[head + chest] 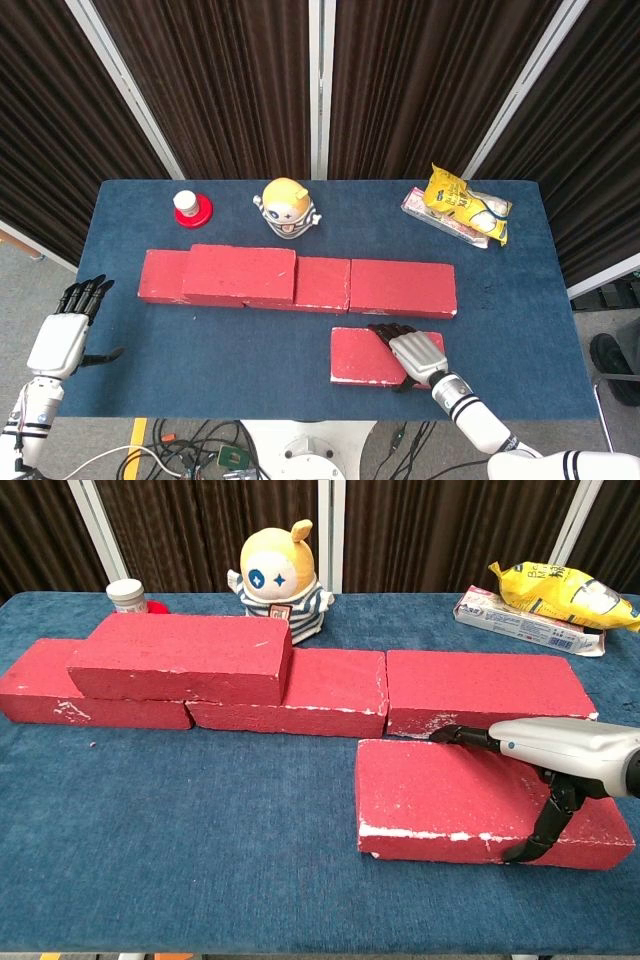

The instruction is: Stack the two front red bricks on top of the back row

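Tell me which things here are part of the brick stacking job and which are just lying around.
Job: front red brick under the right hand; stacked brick; back row.
Lying about: cartoon toy, yellow snack bag, flat packet, small jar.

Red bricks (470, 800) with white scuffs lie on a dark blue table (200, 860). The toy (275, 580) is yellow with a navy-striped body. The bag (560, 592) is yellow. The right hand (560, 755) is silver-grey, its fingers (465, 735) black. The jar (187, 203) looks white on red.
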Available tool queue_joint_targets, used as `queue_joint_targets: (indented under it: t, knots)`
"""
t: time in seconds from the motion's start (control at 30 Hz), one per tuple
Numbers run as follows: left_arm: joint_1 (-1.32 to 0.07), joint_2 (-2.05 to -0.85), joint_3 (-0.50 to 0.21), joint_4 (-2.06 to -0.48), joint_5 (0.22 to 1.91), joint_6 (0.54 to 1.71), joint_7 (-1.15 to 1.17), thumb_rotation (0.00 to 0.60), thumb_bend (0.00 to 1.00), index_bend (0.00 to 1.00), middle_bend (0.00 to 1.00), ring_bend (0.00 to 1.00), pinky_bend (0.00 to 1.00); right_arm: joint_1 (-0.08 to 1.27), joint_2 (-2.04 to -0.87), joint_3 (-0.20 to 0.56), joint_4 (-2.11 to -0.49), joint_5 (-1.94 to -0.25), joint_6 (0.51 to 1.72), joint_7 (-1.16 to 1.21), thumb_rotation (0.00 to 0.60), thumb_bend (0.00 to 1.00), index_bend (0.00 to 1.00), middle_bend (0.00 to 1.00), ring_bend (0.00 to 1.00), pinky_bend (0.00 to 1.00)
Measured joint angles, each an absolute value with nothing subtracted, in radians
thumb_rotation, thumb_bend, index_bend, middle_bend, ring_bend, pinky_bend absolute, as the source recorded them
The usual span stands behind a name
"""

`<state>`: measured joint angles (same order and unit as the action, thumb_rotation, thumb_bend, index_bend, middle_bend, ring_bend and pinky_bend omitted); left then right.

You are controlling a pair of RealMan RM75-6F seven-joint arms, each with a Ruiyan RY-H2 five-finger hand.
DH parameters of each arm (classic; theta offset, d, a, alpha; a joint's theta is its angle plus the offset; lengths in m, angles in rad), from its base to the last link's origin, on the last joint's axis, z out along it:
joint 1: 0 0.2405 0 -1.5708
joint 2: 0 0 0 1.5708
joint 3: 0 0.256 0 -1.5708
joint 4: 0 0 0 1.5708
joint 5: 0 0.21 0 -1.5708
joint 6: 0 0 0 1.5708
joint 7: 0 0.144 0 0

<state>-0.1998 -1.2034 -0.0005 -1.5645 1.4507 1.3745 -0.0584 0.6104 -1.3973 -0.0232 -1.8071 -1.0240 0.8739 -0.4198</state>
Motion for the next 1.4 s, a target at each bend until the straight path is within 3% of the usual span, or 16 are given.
queue_joint_targets:
  t: [0.43,0.73,1.07,1.4]
  knots:
    - [-0.193,-1.183,-0.006,-1.596,1.471,1.377,-0.087,0.600,0.06,0.00,0.00,0.00,0.00,0.622,-1.258,0.035,-1.957,-1.080,0.918,-0.364,0.600,0.07,0.00,0.09,0.10,0.20]
    - [-0.190,-1.173,-0.009,-1.606,1.486,1.382,-0.103,0.600,0.06,0.00,0.00,0.00,0.00,0.754,-1.172,0.163,-1.883,-0.953,0.775,-0.292,0.600,0.07,0.00,0.08,0.10,0.19]
    - [-0.183,-1.169,-0.011,-1.611,1.490,1.388,-0.095,0.600,0.06,0.00,0.00,0.00,0.00,0.950,-1.270,0.190,-1.570,-0.861,0.592,-0.278,0.600,0.07,0.00,0.06,0.09,0.13]
    - [-0.175,-1.177,-0.005,-1.596,1.503,1.392,-0.112,0.600,0.06,0.00,0.00,0.00,0.00,1.023,-1.386,0.172,-1.458,-0.872,0.549,-0.243,0.600,0.07,0.00,0.06,0.09,0.11]
